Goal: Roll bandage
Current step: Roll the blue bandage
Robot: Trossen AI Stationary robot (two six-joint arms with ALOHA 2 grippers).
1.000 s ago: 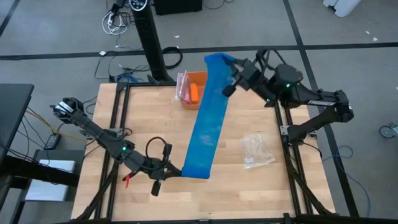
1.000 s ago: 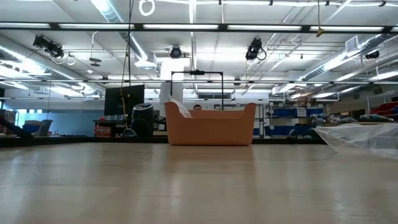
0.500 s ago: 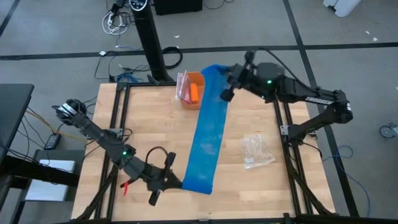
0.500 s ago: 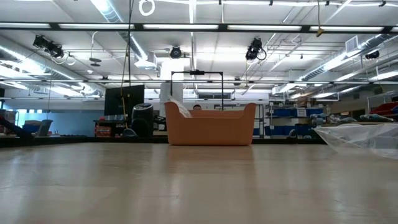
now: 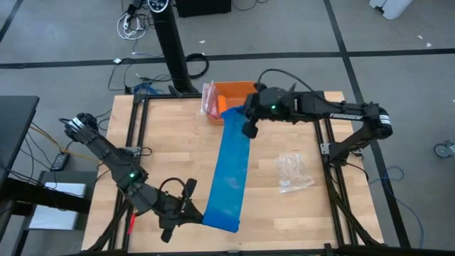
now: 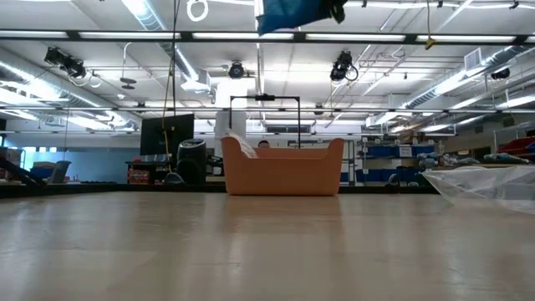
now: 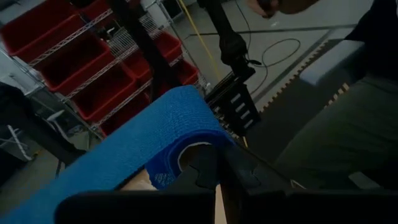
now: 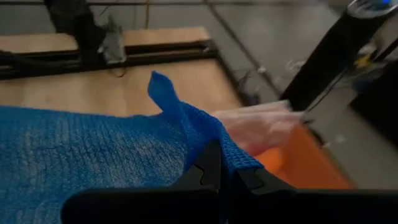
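Observation:
The bandage (image 5: 229, 167) is a long bright blue strip hanging in the air between my two grippers, running from the far middle of the table to its near edge. My left gripper (image 5: 197, 211) is shut on its near end, and my right gripper (image 5: 245, 119) is shut on its far end beside the orange bin. In the low view only the bandage's far end (image 6: 291, 12) shows, at the very top, well above the tabletop. In the left wrist view the bandage's near edge (image 7: 180, 134) curls over into a small loop. My left gripper pinches the bandage's near end at its curled left corner (image 7: 186, 155) between its two fingers. The fingers come nearly level from the table's left. The end hangs clear of the table. My right gripper pinches the bandage's far end at a bunched fold (image 8: 214, 140), slanting down from the table's right. A loose corner (image 8: 159, 84) sticks up beside the fingers. The strip runs off toward the near edge, stretched and clear of the table.
An orange bin (image 5: 234, 91) stands at the table's far edge, holding a small orange cylinder (image 5: 222, 105) and some plastic. A crinkly clear plastic bag (image 5: 293, 173) lies on the right half. Bare wood shows on the table's left half (image 5: 170, 142).
My right gripper has come down and toward the table's left, tipping downward, bringing the bandage's far end from beyond the bin to beside it. My left gripper has risen and gone toward the near edge with the near end. The strip has stayed clear of the table.

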